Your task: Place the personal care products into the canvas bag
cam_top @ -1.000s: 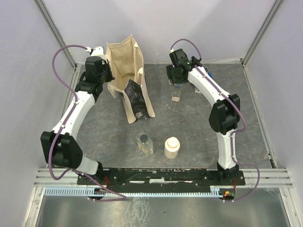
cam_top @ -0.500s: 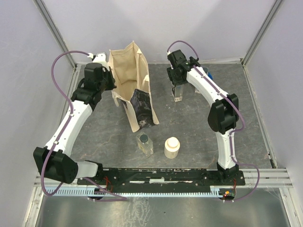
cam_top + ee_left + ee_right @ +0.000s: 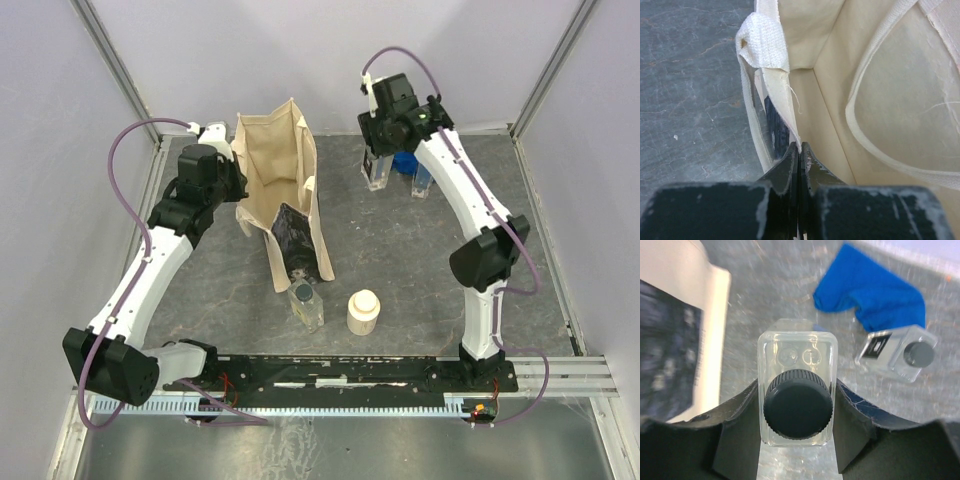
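The canvas bag (image 3: pixel 272 170) stands open at the back left, a black patch on its near face. My left gripper (image 3: pixel 236 186) is shut on the bag's left rim (image 3: pixel 774 85), pinching the fabric edge between its fingertips (image 3: pixel 800 148). My right gripper (image 3: pixel 378 160) is shut on a clear bottle with a dark cap (image 3: pixel 797 402), held upright by its sides to the right of the bag. A second clear bottle (image 3: pixel 421 183) stands beside it. Another clear bottle (image 3: pixel 306 305) and a squat cream bottle (image 3: pixel 362 312) stand near the front.
A blue cloth (image 3: pixel 405 160) lies crumpled behind the held bottle and shows in the right wrist view (image 3: pixel 875 295). Grey walls close in the back and both sides. The arms' base rail (image 3: pixel 340 370) runs along the near edge.
My right gripper has closed on the clear bottle and carried it up and toward the back. The left arm has shifted the bag's mouth, and the bag now leans nearer the front bottle.
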Robot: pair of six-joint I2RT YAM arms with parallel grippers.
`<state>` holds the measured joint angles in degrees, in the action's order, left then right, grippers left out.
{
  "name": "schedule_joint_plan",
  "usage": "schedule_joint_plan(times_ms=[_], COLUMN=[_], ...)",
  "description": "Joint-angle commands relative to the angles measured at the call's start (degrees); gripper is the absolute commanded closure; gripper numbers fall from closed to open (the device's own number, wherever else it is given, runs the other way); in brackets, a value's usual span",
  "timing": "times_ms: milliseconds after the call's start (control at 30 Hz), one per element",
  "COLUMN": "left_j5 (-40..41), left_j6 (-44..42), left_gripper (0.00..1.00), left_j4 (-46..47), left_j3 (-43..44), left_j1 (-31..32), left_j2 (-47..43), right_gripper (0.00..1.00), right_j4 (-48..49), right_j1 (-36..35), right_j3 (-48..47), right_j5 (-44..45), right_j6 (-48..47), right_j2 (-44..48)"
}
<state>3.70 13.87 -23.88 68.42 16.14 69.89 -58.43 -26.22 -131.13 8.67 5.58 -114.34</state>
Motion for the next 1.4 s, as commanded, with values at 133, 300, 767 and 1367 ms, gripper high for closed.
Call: schedule_joint_plan(times_ms=[133,300,767,1367], left_j5=[-2.65,-2.73,-3.66,-0.68], left_j6=[2.48,2.86,3.7,0.72], left_gripper=[0.97,0.97,0.97,0.97], left_j4=[3.3,4.04,5.33,-0.52], left_j3=[-2.34,-3.21,-4.51,1.89], left_j1=[2.02,2.61,4.15,4.34], left_j2=[-1.23,-1.4,-1.9,-3.04], right_gripper=[0.99,0.99,0.99,1.0], right_j4=[29.07,36.47,44.48,31.82], right_j1=[-0.47,-1.12,-8.94,-13.51], right_j3=[-4.92,-7.97,-0.44,8.72], right_j5=[-14.88,-24.53,-36.91,-34.4], right_j6=[0.07,4.13,5.31,-9.05], right_j2=[13.56,12.93,9.89,5.45])
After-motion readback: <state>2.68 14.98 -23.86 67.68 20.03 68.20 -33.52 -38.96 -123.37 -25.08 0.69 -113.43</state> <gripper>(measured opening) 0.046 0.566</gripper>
